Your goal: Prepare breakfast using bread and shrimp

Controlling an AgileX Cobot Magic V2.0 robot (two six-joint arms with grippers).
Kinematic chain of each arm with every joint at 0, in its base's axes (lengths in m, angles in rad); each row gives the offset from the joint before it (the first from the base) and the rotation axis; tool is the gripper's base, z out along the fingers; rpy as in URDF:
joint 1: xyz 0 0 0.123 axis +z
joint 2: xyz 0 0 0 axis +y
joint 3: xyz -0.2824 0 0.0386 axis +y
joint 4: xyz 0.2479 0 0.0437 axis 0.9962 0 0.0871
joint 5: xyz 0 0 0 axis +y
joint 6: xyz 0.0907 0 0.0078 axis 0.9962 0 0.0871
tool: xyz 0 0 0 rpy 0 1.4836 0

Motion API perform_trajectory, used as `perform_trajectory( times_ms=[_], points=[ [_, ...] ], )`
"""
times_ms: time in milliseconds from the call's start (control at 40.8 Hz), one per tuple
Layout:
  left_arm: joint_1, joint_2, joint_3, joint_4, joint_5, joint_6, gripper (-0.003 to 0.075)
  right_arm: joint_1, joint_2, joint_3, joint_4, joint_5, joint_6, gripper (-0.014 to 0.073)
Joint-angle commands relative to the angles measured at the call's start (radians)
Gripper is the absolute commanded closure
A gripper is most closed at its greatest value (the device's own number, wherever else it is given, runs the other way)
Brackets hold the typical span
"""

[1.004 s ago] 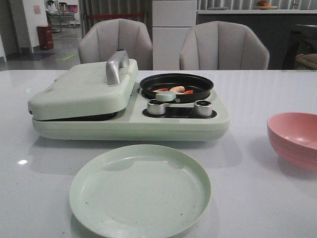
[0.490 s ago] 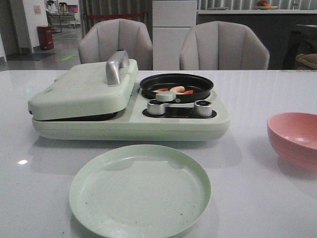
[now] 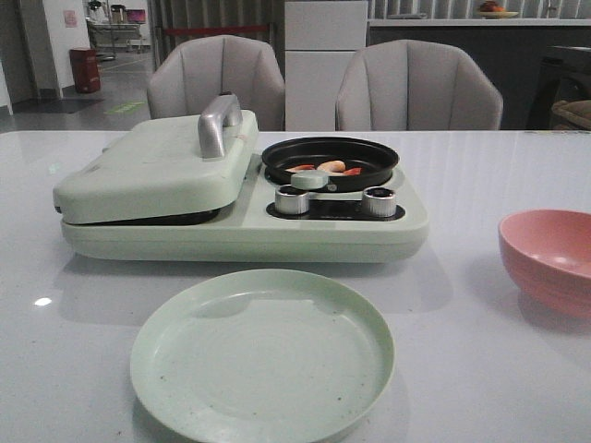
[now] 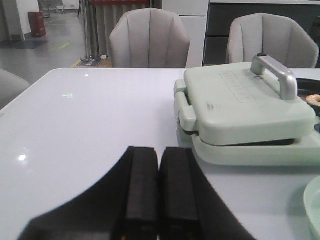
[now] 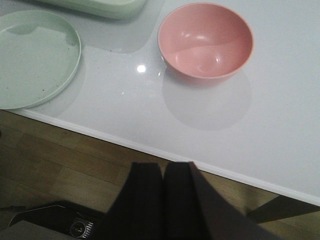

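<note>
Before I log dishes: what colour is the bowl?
Pink bowl, clearest in the right wrist view.

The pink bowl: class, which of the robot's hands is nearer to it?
Right. The right hand hangs off the table's near edge, just in front of the pink bowl. The left hand sits left of the cooker, farther away.

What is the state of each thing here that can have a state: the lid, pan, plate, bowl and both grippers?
Lid: closed, or nearly so, over the grill side.
Pan: holds the shrimp.
Plate: empty, flat on the table.
Bowl: upright, empty.
Left gripper: shut, holding nothing.
Right gripper: shut, holding nothing, off the table edge.
Bread: not visible.
</note>
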Motion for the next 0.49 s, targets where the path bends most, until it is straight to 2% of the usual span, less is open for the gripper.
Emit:
perform_trajectory(
  times_ms=[0,465],
  points=[
    [0.001,-0.019,0.031,-0.091,-0.195,0.094,0.0619,0.001,0.008,-0.023,-0.005,-0.066,-0.004,0.0559],
    [0.002,-0.019,0.030,-0.091,-0.197,0.096,0.0619,0.001,0.008,-0.023,-0.004,-0.065,-0.004,0.0559]
  ],
)
